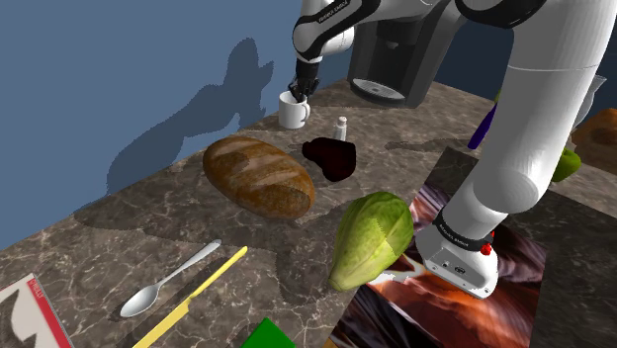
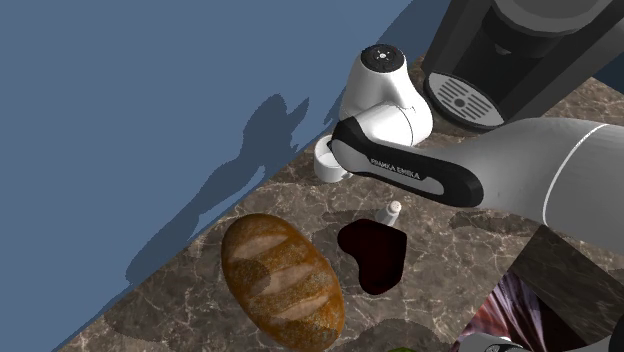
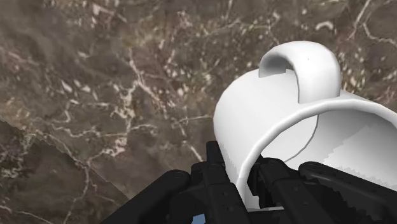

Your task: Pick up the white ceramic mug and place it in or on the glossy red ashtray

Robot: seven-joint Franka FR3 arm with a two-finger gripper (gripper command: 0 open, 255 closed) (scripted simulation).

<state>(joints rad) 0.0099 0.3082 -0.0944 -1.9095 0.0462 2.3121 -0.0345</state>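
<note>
The plain white mug (image 1: 293, 112) has no pattern. The glossy ashtray (image 1: 331, 158) is deep dark red. The marble counter (image 1: 119, 237) is dark brown, veined white. The oval bread loaf (image 1: 259, 176) is golden brown, and the wall (image 1: 99, 69) is flat blue.

"FRANKA EMIKA": white capitals on black cover of arm link (image 2: 412, 170), directly above end effector (image 1: 298, 91). Small white lettering on dark arm band (image 1: 461, 233), far behind end effector: illegible.

Upright white mug (image 1: 294, 112), dark red glossy ashtray (image 1: 331, 158) nearby
</note>
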